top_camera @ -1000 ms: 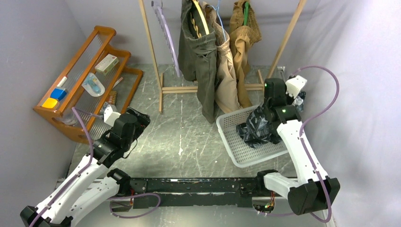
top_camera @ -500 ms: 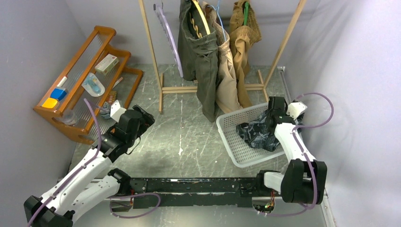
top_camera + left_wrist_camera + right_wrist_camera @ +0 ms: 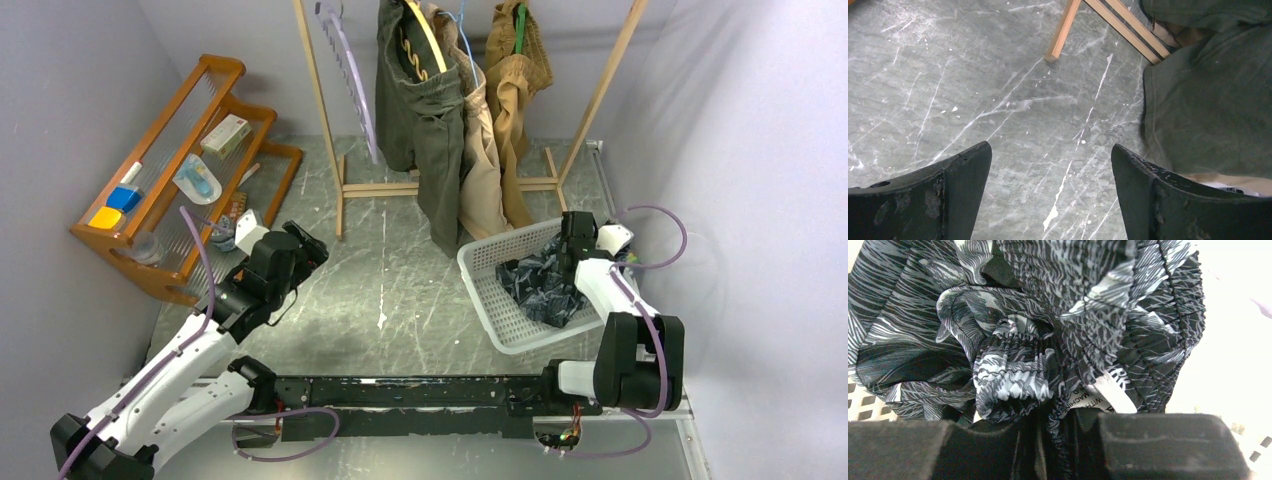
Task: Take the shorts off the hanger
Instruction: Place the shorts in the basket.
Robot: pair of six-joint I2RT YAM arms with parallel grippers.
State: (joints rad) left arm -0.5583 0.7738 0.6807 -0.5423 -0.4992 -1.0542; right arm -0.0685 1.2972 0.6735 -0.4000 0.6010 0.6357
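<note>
Grey marbled desk [image 3: 400, 290], white basket [image 3: 505, 325] at right: the right hand [image 3: 1058, 440] is down in the basket with the dark navy printed shorts [image 3: 1048, 340] bunched between its two fingers, jaws slightly apart, and I cannot tell if it is grasping or has let go. Those shorts lie crumpled inside the basket. The left hand [image 3: 1050, 185] hovers over bare desk, spread wide and released, near the hem of the olive green shorts [image 3: 420, 110], which hang on the wooden rack [image 3: 320, 110] with the light beige shorts [image 3: 485, 170] and tan-brown shorts [image 3: 515, 80].
</note>
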